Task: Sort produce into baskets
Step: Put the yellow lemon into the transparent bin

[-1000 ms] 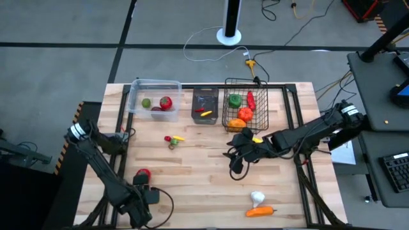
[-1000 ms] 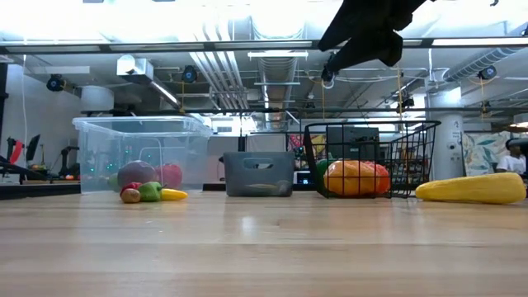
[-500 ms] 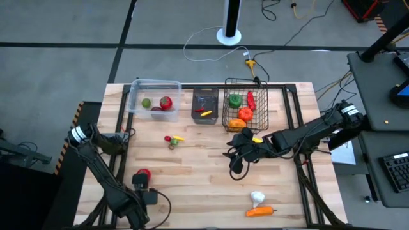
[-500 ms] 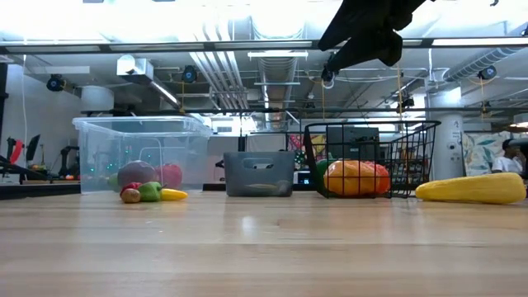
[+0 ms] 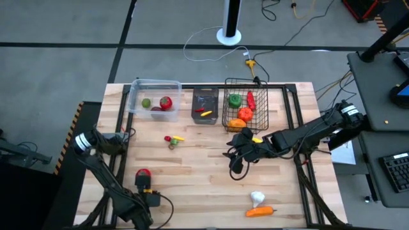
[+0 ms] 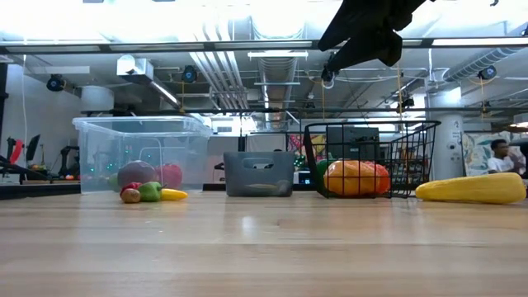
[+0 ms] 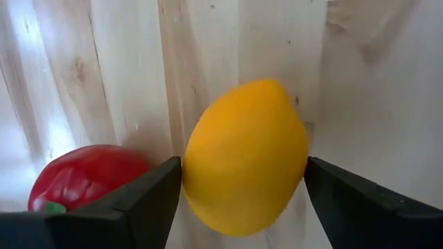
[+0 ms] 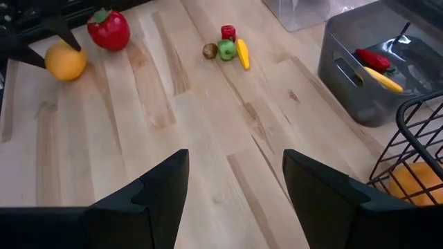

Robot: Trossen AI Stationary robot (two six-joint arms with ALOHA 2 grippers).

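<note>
A yellow, lemon-shaped fruit (image 7: 243, 159) lies on the table near its front left. A red fruit with a green stalk (image 7: 86, 176) lies beside it. My left gripper (image 7: 243, 200) points straight down over the yellow fruit, open, with one finger on each side of it. My right gripper (image 8: 235, 200) hangs open above the table's middle right with nothing between its fingers. At the far edge stand a clear tub (image 5: 153, 96), a dark bin (image 5: 205, 105) and a wire basket (image 5: 245, 105), each holding some produce. My left gripper comes at the yellow fruit from above, and its fingers (image 7: 149, 200) stand close against the fruit's two sides (image 7: 190, 173). Whether they touch it I cannot tell. The fruit rests on the table.
A cluster of small red, green and yellow pieces (image 5: 172, 139) lies left of centre. A long yellow piece (image 6: 472, 189) lies near the wire basket. White garlic (image 5: 257, 197) and an orange carrot (image 5: 261, 210) lie at the near right. Bare wood lies in the middle.
My left gripper has sunk toward the table over the yellow fruit beside the red one. My right arm and all the produce have kept still.
</note>
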